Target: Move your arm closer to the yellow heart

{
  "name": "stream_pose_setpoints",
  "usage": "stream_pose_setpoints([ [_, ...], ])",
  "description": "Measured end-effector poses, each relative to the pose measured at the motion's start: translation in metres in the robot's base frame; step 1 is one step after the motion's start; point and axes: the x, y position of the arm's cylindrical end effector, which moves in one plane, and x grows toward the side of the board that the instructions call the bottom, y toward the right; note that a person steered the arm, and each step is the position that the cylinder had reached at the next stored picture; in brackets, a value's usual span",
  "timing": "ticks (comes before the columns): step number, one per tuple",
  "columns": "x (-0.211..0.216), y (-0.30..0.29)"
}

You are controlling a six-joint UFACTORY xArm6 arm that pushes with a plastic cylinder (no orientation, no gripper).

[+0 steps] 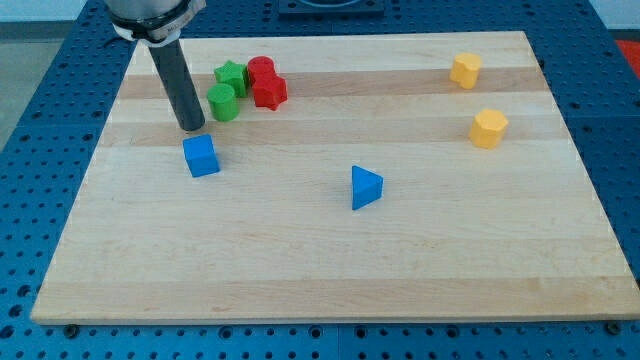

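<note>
tip (191, 128) at board's upper left, touching no block, just above blue cube (202, 156) | no jaws, bare rod | yellow heart (489, 128) far right, at tip's 3 o'clock | well apart

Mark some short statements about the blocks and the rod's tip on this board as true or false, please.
1. My tip is at the view's left, just above the blue cube. True.
2. My tip touches a yellow block. False: both yellow blocks, the upper and the lower, are far off at the view's right.
3. The blue triangle lies near the board's middle. True.
4. The red blocks stand alone at the view's bottom. False: they sit in the top-left cluster beside the green blocks.
</note>
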Motion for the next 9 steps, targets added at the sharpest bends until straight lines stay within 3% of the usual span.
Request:
stream_pose_setpoints([
  [2,-0.014,0.035],
  [3,-0.006,0.035],
  [4,0.03,0.05],
  [5,0.02,0.122],
  [8,-0.125,0.268],
  [9,-0.142,0.339],
])
